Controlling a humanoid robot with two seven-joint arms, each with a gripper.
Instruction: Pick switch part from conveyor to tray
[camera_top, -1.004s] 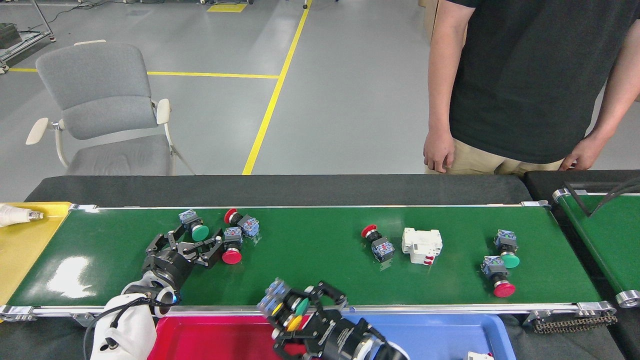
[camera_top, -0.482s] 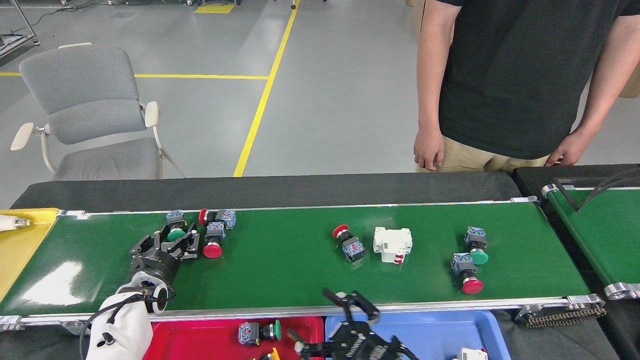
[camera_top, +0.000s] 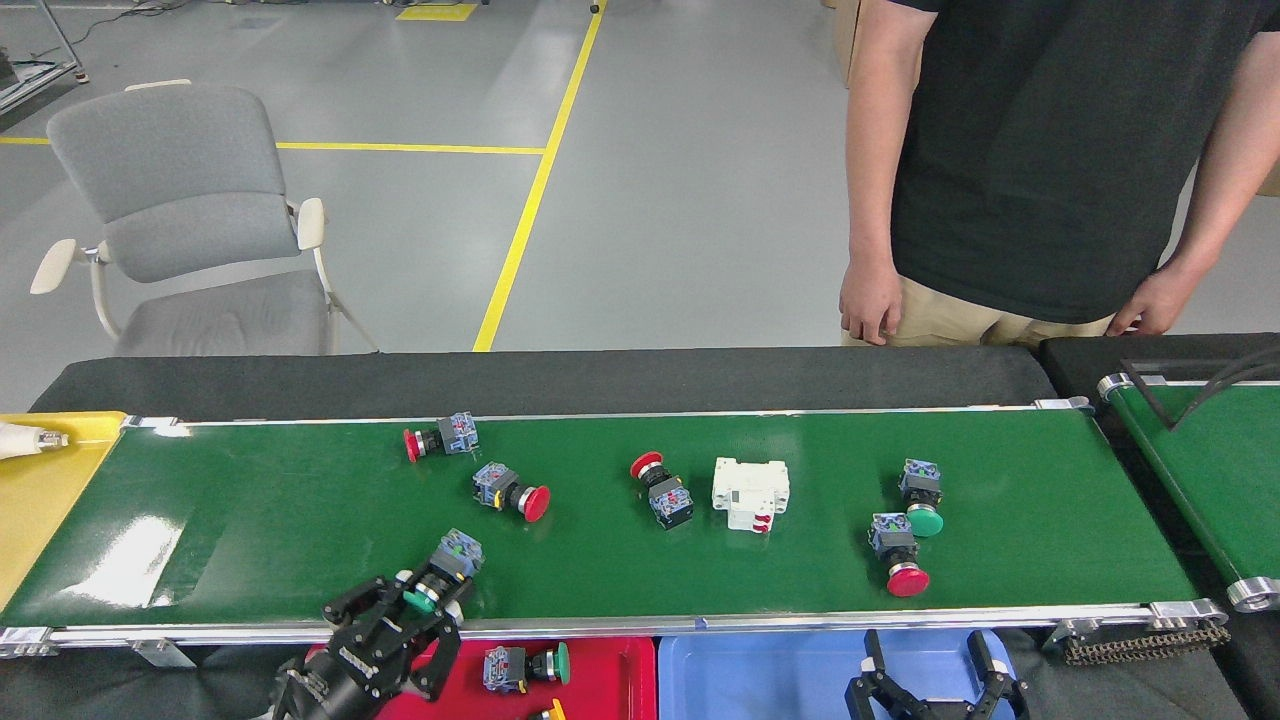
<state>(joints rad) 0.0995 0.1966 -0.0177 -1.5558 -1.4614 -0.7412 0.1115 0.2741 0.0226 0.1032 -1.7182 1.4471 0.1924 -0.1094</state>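
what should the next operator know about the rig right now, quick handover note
Left tool: shut on a green-button switch part, held at the near edge of the conveyor, just short of the red tray.
Right tool: open, empty, over the blue tray.
Done: one green-button switch lies in the red tray; a yellow part shows at the frame's bottom edge.
Left: drop the held part, then five more switches on the belt, three red mid-belt, a green and red pair on the right. A white breaker-like block is also there.
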